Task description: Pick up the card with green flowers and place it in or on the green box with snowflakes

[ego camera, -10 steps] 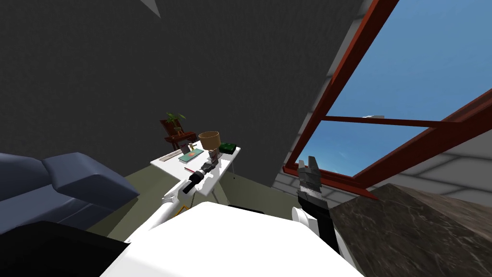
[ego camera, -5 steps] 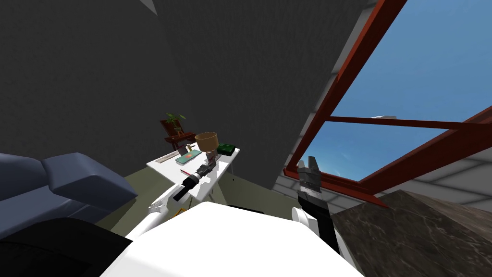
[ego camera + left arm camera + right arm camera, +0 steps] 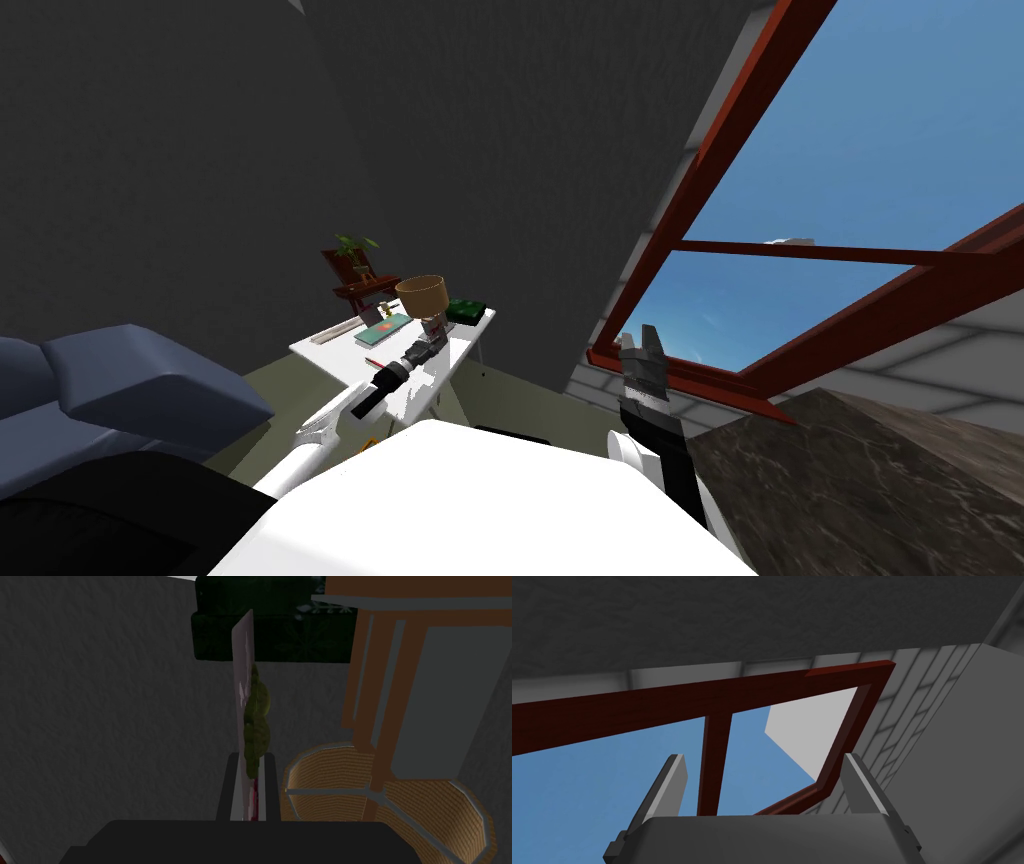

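Over the table [image 3: 322, 351], my left claw [image 3: 250, 759] pinches the card with green flowers [image 3: 243, 676], near the dark green box [image 3: 280, 631]. My right claw [image 3: 765, 759] is spread.

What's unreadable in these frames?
- The card, left wrist view: edge-on in the left gripper, so its face is hidden but for green blobs.
- The green box, same view: top cut off by the picture's edge, one side behind a brown frame; open or lidded, cannot tell.
- Head view: card and green box too small to read.
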`<state>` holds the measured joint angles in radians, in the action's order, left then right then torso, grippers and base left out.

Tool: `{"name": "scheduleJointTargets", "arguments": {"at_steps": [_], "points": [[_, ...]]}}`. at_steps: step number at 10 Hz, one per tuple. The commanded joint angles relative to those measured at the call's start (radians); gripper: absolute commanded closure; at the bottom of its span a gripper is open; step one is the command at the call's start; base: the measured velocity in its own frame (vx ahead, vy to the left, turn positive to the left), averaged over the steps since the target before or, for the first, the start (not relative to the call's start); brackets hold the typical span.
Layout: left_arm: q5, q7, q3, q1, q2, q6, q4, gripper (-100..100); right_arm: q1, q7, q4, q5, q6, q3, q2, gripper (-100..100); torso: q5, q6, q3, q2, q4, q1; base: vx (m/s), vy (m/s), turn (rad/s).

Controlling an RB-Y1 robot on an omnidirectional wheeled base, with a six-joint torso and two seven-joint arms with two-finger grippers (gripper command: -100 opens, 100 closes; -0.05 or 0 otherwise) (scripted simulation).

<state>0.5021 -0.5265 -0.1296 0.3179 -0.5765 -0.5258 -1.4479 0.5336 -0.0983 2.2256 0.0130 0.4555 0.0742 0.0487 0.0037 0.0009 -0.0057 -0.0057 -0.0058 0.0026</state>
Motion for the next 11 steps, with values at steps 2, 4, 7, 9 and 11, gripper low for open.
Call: {"name": "scheduleJointTargets", "arguments": {"at_steps": [2, 4, 7, 9, 11], "points": [[-0.005, 0.02, -0.013, -0.013, -0.043, -0.003, -0.015, 100, 0.0, 0.0, 0.0, 0.0, 0.0, 0.0, 0.0, 0, 0.0, 0.0, 0.001, 0.001, 0.0, 0.0, -0.002, -0.016, -0.059], [-0.011, 0.042, -0.032, -0.021, -0.093, 0.0, -0.034, 100, 0.0, 0.0, 0.0, 0.0, 0.0, 0.0, 0.0, 0, 0.0, 0.001, 0.001, 0.002, 0.001, 0.0, -0.002, -0.019, -0.095], [-0.02, 0.073, -0.057, -0.03, -0.156, 0.014, -0.055, 100, 0.0, 0.0, 0.0, 0.0, 0.0, 0.0, 0.0, 0, -0.001, 0.001, 0.002, 0.001, 0.002, 0.0, 0.019, -0.002, -0.058], [-0.026, 0.103, -0.073, -0.031, -0.203, 0.042, -0.063, 100, 0.0, 0.0, 0.0, 0.0, 0.0, 0.0, 0.0, 0, -0.001, 0.001, 0.0, -0.001, 0.001, 0.001, 0.077, 0.017, -0.032], [-0.031, 0.134, -0.072, -0.022, -0.233, 0.08, -0.058, 100, 0.0, 0.0, 0.0, 0.0, 0.0, 0.0, 0.0, 0, -0.005, 0.003, -0.004, -0.01, 0.001, 0.002, 0.171, 0.013, -0.023]]}}
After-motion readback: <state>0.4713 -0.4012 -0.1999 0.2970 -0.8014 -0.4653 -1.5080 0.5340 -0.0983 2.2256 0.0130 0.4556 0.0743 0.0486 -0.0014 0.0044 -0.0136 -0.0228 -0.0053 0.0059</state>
